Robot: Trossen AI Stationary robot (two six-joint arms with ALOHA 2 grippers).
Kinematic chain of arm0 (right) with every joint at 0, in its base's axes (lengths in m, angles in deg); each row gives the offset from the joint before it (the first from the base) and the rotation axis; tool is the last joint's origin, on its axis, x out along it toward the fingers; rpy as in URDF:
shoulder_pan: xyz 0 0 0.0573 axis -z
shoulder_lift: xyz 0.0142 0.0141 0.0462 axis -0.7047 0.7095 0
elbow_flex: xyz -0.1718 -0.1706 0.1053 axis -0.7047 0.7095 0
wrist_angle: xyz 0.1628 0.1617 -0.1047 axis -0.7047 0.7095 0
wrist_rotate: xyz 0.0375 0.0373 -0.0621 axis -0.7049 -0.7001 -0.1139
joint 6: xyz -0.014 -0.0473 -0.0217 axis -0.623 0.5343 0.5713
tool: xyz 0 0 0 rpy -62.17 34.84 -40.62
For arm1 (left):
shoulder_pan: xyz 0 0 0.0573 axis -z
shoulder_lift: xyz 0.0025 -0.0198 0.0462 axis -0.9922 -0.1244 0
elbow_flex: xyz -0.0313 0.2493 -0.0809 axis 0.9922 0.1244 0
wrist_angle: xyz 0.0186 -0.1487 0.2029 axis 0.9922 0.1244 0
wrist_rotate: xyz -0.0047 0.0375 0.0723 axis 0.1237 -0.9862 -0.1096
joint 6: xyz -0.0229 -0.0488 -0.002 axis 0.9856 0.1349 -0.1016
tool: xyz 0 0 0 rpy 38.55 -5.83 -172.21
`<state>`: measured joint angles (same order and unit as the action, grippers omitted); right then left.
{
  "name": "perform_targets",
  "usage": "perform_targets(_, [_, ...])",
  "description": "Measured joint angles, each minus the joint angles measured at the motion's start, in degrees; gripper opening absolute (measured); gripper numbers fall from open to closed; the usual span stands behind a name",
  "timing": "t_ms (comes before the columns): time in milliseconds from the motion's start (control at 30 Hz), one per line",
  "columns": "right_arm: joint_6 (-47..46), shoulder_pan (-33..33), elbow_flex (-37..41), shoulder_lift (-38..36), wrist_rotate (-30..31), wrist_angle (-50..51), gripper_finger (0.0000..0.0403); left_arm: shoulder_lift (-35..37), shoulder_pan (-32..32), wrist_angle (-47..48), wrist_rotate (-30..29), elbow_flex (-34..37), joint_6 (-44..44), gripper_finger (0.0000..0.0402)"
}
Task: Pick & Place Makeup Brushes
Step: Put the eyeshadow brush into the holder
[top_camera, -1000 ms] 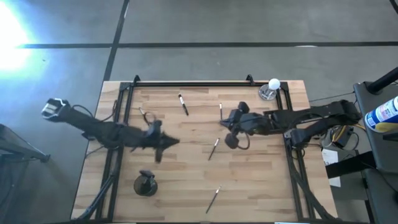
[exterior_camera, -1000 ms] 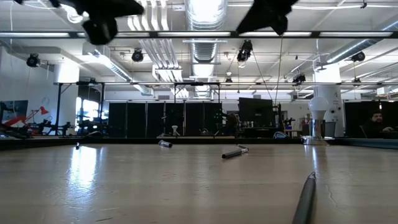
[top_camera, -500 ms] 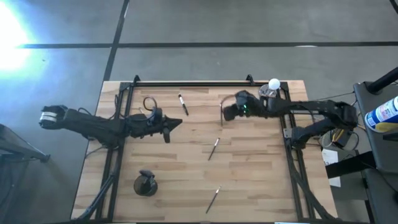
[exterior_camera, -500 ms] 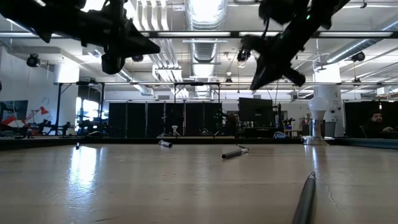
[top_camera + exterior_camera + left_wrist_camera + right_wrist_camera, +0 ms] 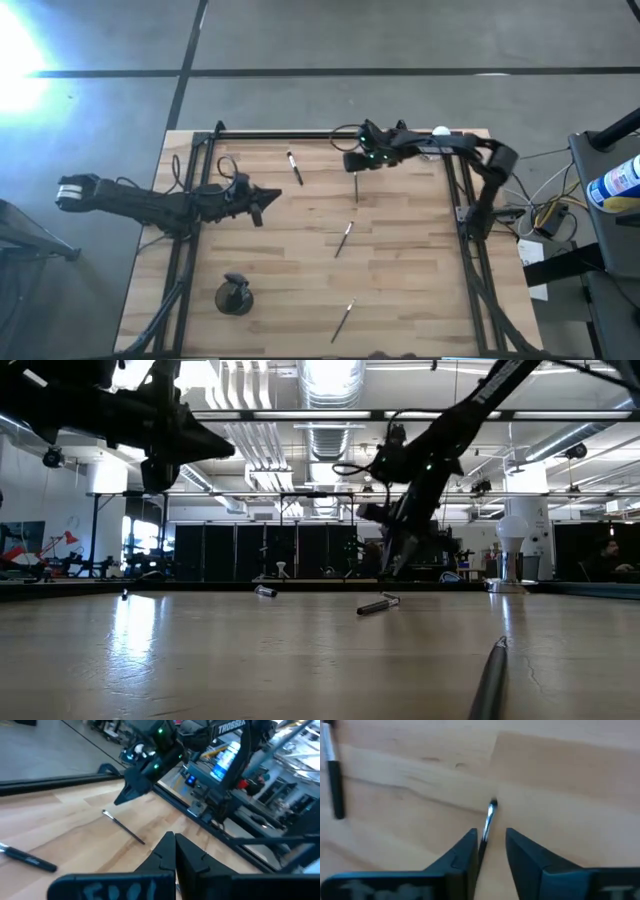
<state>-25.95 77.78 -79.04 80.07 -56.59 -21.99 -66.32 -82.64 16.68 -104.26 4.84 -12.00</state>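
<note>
A makeup brush [image 5: 487,822] is lying between the right gripper's [image 5: 489,851] parted fingers, at the table's [image 5: 400,290] one o'clock. It should be descending centred before pinching. The left gripper [image 5: 262,197], fingers together, is waiting at nine o'clock.

The table [image 5: 400,280] is pale wood with light and darker plank stripes, framed by black rails [image 5: 300,137]. Both arms [image 5: 150,203] are black; green lights glow on the right gripper [image 5: 352,160]. The brushes [image 5: 294,168] have black handles and silver ends. The cup [image 5: 234,296] is dark grey. The ball [image 5: 441,134] is white. The floor [image 5: 300,40] is grey with black lines.
</note>
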Motion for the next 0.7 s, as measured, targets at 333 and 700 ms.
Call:
perform_targets(333, [6.1, 0.9, -13.5, 13.3, 0.2, 10.6, 0.0124, 0.9, 0.0, 0.2, -2.9, 0.5, 1.1, 0.0000])
perform_targets(700, [7.2, 0.1, -14.6, 14.1, 2.0, 11.4, 0.0019, 0.8, -0.2, 0.8, -3.5, 0.6, 1.2, 0.0000])
